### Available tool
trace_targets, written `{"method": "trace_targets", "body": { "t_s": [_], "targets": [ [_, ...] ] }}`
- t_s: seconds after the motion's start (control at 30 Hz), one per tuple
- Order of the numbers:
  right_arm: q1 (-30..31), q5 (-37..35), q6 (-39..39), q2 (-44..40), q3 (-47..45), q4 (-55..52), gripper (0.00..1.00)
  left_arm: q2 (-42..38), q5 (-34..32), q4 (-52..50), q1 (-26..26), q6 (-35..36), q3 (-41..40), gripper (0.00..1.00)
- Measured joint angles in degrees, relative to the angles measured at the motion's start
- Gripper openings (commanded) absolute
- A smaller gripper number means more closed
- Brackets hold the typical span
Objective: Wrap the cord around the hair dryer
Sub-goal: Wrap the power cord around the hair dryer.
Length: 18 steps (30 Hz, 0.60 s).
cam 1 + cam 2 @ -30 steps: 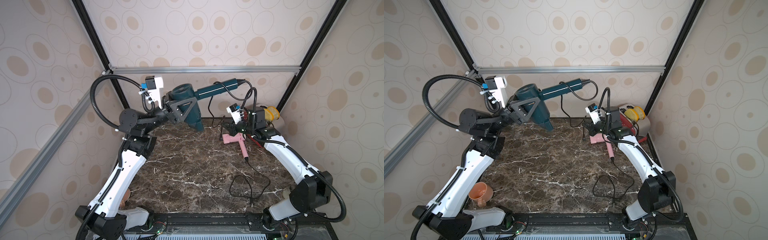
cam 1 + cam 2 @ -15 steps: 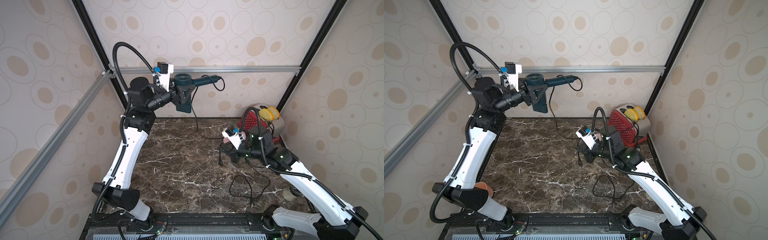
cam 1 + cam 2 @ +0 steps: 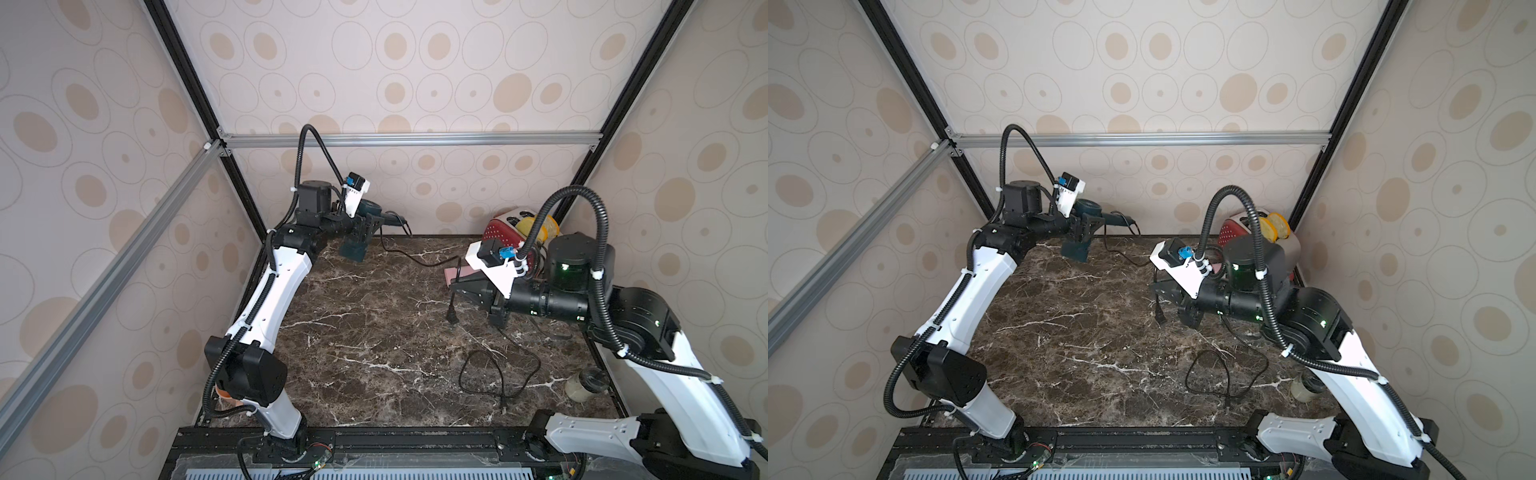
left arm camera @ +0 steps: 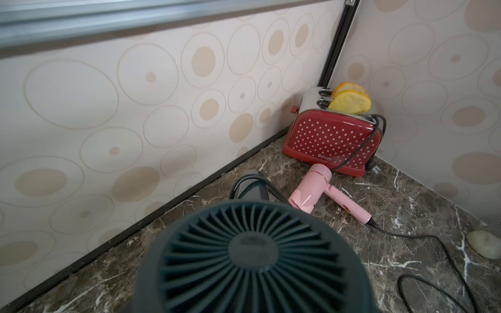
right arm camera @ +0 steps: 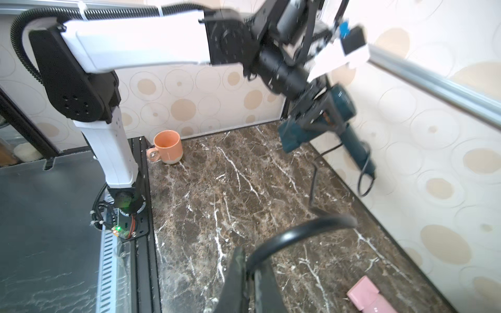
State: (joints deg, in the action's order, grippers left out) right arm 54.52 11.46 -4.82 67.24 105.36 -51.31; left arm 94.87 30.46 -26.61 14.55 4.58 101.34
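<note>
Cord (image 3: 419, 261) sags from the handle end of the dryer (image 3: 354, 250), which the left gripper (image 3: 362, 231) clamps by its body clear above the table (image 3: 374, 332), nozzle pointing down below the jaws. Farther along, the cord is pinched by the right gripper (image 3: 456, 286), jaws pressed together on it, with the plug (image 3: 452, 318) dangling just beneath. Beyond that gripper lie a pink dryer (image 4: 314, 189) and, farther back in the corner, a toaster (image 4: 330, 138) holding two slices.

Teal hair dryer (image 4: 252, 257), blurred and cropped in left wrist view
</note>
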Motion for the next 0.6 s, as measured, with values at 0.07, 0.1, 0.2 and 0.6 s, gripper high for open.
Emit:
{"method": "trace_targets", "body": {
  "t_s": [0.07, 0.1, 0.2, 0.6],
  "targets": [
    [0.0, -1.5, -2.6, 2.8, 5.7, -1.9, 0.00, -1.1, 1.1, 0.2, 0.1, 0.0, -4.9, 0.00],
    [0.0, -2.2, -4.0, 4.2, 8.2, -2.5, 0.00, -1.8, 1.7, 0.2, 0.2, 0.0, -7.1, 0.00],
    [-0.2, -4.7, -9.0, 9.9, 16.3, -3.4, 0.00, -5.1, 3.2, -0.5, 1.6, -0.2, -13.8, 0.00],
    [-16.9, -4.5, -17.4, 35.1, 40.0, 2.2, 0.00, -26.4, 16.8, 1.9, 10.0, -12.6, -26.0, 0.00]
  ]
}}
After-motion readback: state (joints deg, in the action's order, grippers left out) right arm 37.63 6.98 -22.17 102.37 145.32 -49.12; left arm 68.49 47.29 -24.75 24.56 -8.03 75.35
